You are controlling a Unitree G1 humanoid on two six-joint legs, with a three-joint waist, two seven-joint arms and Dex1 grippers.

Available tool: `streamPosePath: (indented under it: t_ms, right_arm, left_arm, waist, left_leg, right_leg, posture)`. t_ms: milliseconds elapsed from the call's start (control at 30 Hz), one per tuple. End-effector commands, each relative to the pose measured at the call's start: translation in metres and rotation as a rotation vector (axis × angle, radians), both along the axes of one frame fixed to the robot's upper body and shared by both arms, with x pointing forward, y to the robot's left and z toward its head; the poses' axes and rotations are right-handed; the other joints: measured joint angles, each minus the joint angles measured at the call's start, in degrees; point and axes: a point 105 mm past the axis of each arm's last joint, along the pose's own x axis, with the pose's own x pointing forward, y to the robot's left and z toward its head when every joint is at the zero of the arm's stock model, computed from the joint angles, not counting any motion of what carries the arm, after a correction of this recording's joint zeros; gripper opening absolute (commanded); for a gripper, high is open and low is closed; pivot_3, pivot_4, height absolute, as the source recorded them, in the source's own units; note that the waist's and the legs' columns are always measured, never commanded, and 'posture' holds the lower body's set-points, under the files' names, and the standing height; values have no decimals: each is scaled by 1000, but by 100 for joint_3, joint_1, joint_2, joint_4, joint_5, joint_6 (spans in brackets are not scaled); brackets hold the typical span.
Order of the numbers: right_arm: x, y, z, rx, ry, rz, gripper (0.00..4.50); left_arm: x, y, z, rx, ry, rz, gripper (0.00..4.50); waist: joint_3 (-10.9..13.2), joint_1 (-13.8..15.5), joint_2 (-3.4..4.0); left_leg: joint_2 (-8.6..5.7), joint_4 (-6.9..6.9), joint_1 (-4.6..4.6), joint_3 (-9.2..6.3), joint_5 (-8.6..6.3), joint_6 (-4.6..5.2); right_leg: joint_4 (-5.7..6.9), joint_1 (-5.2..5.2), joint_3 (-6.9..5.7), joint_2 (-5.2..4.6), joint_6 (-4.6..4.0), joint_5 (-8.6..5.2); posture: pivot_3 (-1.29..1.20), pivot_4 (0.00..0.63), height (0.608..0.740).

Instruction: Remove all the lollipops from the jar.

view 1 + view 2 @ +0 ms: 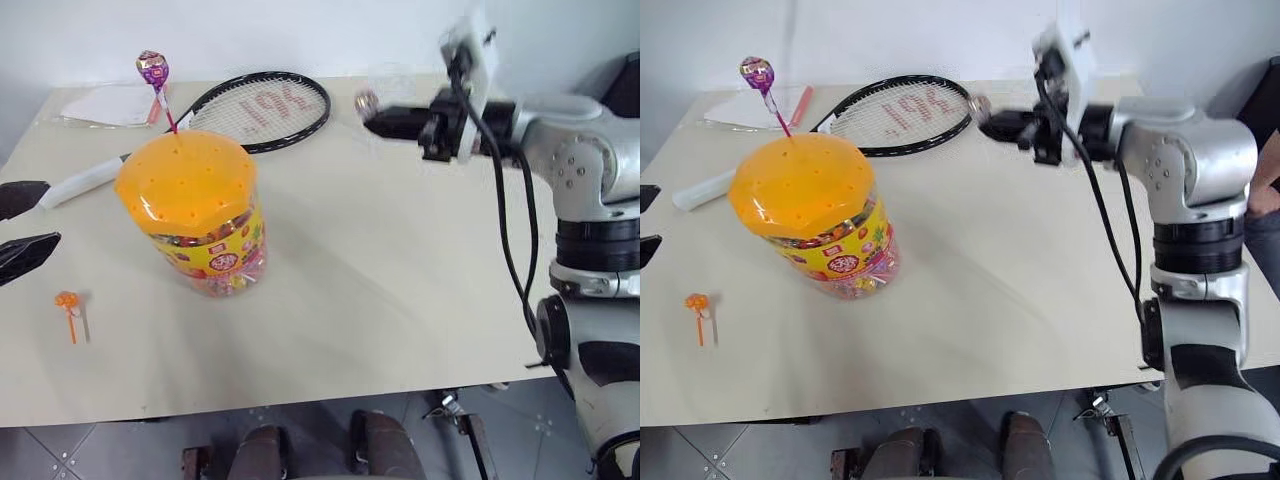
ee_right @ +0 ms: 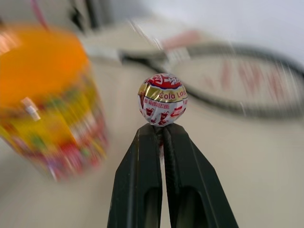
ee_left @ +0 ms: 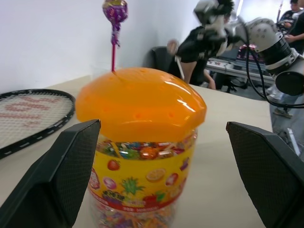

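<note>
The jar [image 1: 195,215], a clear tub with an orange hole-dotted lid, stands upright on the table's left half. A purple lollipop [image 1: 153,70] sticks up from a hole at the lid's far edge. An orange lollipop [image 1: 68,303] lies on the table to the jar's front left. My right gripper [image 2: 163,128] is shut on the stick of a pinkish-silver lollipop [image 2: 162,99], held in the air above the table to the right of the jar, near the racket's head. My left gripper [image 1: 52,213] stands open at the left edge, level with the jar, its fingers apart from it.
A black tennis racket [image 1: 262,108] lies behind the jar, its white handle [image 1: 85,180] reaching towards the left gripper. A white packet [image 1: 105,105] sits at the far left corner. The table's front edge [image 1: 300,395] runs well in front of the jar.
</note>
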Motion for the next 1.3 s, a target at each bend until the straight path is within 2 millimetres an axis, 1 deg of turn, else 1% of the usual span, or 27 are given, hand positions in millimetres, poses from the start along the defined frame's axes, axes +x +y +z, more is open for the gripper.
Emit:
streamPosePath:
  t_ms: [33,67,167,267,333,433,567,667,733,833,967,1033,1067,1167,1267,1300]
  right_arm:
    - [-5,-21,-32,-86,69,-93,14]
    - [-5,-28,-47,-103,113,-122,14]
    - [-6,-37,-70,-119,180,-170,14]
    - [0,-48,-103,-135,269,-253,14]
    - [2,-53,-117,-150,301,-292,14]
    - [6,-59,-131,-167,334,-337,14]
    - [8,-66,-142,-175,363,-370,14]
    - [9,-68,-144,-177,368,-377,812]
    - [7,-68,-141,-177,362,-367,1377]
    - [2,-63,-133,-163,341,-330,2375]
    - [-12,-60,-115,-164,303,-241,3708]
    - [-19,-59,-103,-178,272,-193,4468]
    - [-23,-59,-97,-184,250,-170,4468]
    - [-35,-55,-63,-189,155,-57,4468]
    - [-46,-43,-31,-174,64,66,4468]
    - [-48,-40,-24,-169,41,97,4468]
  left_arm:
    - [-12,4,9,25,-56,-1,4500]
    - [-14,4,8,27,-54,-4,4500]
    - [-17,5,5,41,-42,-11,4500]
    - [-21,11,-4,77,1,6,4500]
    - [-22,12,-5,74,3,14,4500]
    - [-25,11,-5,66,-3,21,4500]
    - [-27,10,-5,61,-6,34,4500]
    - [-28,9,-6,55,-9,39,4500]
    - [-28,8,-6,53,-10,42,4500]
    - [-28,7,-6,49,-13,45,4500]
    - [-27,7,-5,45,-17,44,4500]
    - [-26,7,-4,43,-19,43,4500]
    - [-25,7,-4,42,-20,43,4500]
    - [-23,6,-4,38,-25,45,4500]
    - [-21,6,-3,34,-30,44,4500]
    - [-20,6,-3,33,-31,44,4500]
  waist:
    - [0,12,0]
    - [0,20,0]
    - [2,17,3]
    - [3,9,5]
    - [3,19,4]
    - [3,29,5]
    - [2,90,5]
    - [1,135,2]
    - [1,145,2]
    - [1,149,2]
    - [2,153,3]
    - [2,146,3]
    - [2,146,4]
    - [3,146,5]
    - [4,122,7]
    - [4,117,8]
  left_leg:
    - [-1,-2,0,1,0,0]
    - [-1,-2,0,3,0,0]
    - [0,-4,0,10,0,0]
    - [1,-4,4,16,0,0]
    - [2,-4,5,16,0,0]
    - [1,-2,4,16,0,0]
    - [1,-1,4,16,0,0]
    - [3,5,6,15,0,0]
    - [4,13,5,13,0,0]
    - [5,18,5,11,0,0]
    - [4,16,4,11,-1,1]
    - [4,14,4,12,-1,1]
    - [4,13,4,12,-1,1]
    - [5,11,4,12,-1,1]
    - [6,9,5,15,-2,1]
    - [8,9,5,15,-2,1]
  right_leg:
    - [-3,0,1,0,0,0]
    - [-6,0,1,0,0,0]
    - [-13,0,3,0,0,0]
    - [-12,-1,8,0,0,0]
    - [-12,-1,7,0,0,0]
    - [-13,-1,9,0,0,0]
    - [-13,-1,9,0,0,0]
    - [-12,4,8,0,-1,0]
    - [-11,8,7,0,-4,3]
    - [-9,10,6,0,-6,4]
    - [-11,9,5,0,-7,4]
    - [-12,9,5,0,-7,4]
    - [-12,8,5,0,-7,4]
    - [-14,7,4,0,-7,4]
    - [-14,6,6,1,-7,4]
    - [-14,6,6,2,-7,4]
  posture:
    - [0,150,740]
    - [0,150,740]
    - [0,150,740]
    - [0,150,740]
    - [0,150,740]
    - [0,150,740]
    - [0,150,740]
    - [0,150,740]
    - [0,150,740]
    - [0,150,740]
    - [0,150,740]
    - [0,150,740]
    - [0,150,740]
    - [0,150,740]
    - [0,150,740]
    - [0,150,740]
